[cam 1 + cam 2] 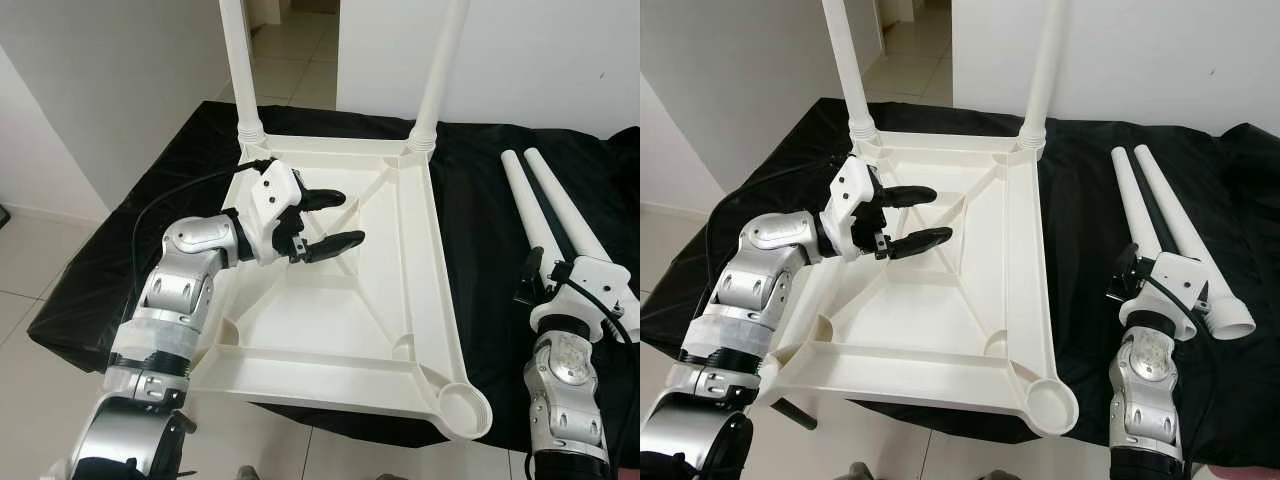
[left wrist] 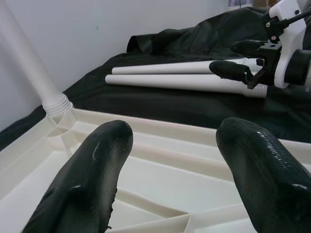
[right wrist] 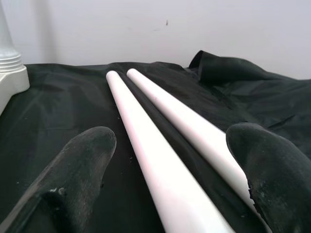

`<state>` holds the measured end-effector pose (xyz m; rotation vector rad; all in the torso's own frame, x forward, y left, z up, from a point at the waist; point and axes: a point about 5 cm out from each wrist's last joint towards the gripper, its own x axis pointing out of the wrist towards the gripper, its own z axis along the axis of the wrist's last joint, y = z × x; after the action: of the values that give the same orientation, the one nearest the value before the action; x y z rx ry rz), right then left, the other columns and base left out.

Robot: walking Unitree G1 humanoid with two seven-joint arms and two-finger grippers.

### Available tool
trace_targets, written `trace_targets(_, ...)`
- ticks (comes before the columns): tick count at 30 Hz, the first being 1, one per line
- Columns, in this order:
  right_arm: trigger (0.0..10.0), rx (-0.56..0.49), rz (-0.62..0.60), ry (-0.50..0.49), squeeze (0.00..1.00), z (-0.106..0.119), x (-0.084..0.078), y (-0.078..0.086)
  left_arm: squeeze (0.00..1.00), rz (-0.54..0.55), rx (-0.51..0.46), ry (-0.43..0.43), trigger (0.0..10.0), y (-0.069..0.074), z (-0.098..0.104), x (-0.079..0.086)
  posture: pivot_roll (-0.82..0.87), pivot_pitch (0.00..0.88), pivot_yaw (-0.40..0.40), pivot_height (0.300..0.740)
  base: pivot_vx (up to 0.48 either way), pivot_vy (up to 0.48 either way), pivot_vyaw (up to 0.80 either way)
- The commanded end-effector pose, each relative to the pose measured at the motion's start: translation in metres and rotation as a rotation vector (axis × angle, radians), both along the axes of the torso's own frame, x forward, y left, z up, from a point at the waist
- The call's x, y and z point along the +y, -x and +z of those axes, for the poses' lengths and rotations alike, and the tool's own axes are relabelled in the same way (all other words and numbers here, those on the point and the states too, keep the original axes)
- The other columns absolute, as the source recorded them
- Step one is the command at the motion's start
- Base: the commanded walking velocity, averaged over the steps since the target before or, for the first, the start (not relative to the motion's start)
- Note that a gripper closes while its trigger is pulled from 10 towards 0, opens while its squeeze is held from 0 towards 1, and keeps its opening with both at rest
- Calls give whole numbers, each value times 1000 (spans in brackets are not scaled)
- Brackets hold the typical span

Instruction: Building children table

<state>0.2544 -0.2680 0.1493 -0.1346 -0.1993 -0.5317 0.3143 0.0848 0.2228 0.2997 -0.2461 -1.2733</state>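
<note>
I find the two loose table legs (image 3: 160,160) lying lengthwise straight ahead of my right claw (image 3: 165,194), fingers apart astride them; my left claw (image 1: 325,220) hovers apart over the upturned tabletop (image 1: 330,330).

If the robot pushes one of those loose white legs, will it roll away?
Probably. The legs are round, smooth tubes lying loose on the cloth, so one would likely roll sideways. They look stiff, hollow plastic, so probably light. The cloth's wrinkles might slow it.

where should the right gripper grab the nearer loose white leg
Grip the inner long white plastic table leg across its round shaft near its wide socket end, coming from above with the right gripper, whose open fingers straddle it. It lies flat on the black cloth, close beside the second leg.
</note>
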Motion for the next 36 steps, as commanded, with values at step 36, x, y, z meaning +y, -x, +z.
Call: trace_targets(36, 10000, 247, 312, -192, 0, -55, -19, -2, 0, 174, 28, 66, 10000, 22, 4, -24, -99, 0, -5, 740, 0, 0, 0)
